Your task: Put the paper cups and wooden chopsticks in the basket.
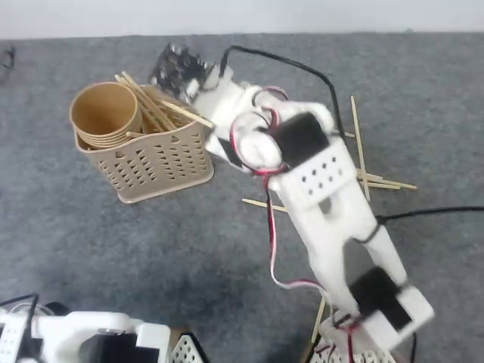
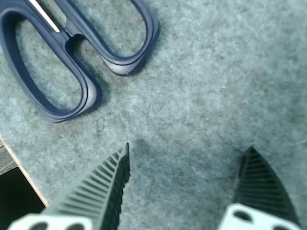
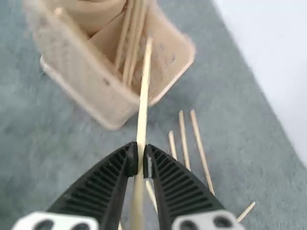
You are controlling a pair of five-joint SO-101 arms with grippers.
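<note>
A beige slotted basket (image 1: 155,162) stands on the grey mat at the left, tilted a little. It holds a stack of paper cups (image 1: 106,113) and several wooden chopsticks (image 1: 147,102). My right gripper (image 3: 139,153) is shut on one wooden chopstick (image 3: 143,96) whose far end lies over the basket's rim (image 3: 91,91), beside the cups (image 3: 98,9). In the high view the right gripper (image 1: 178,69) hangs just right of the basket. My left gripper (image 2: 189,158) stands open above bare mat, with nothing between its fingers.
Loose chopsticks (image 1: 363,155) lie on the mat right of the right arm, one (image 1: 261,204) beside it and one (image 1: 318,321) near its base. Blue scissors (image 2: 72,62) lie close to the left gripper, near the mat's edge (image 2: 14,177). The left arm's base (image 1: 91,336) sits at the front left.
</note>
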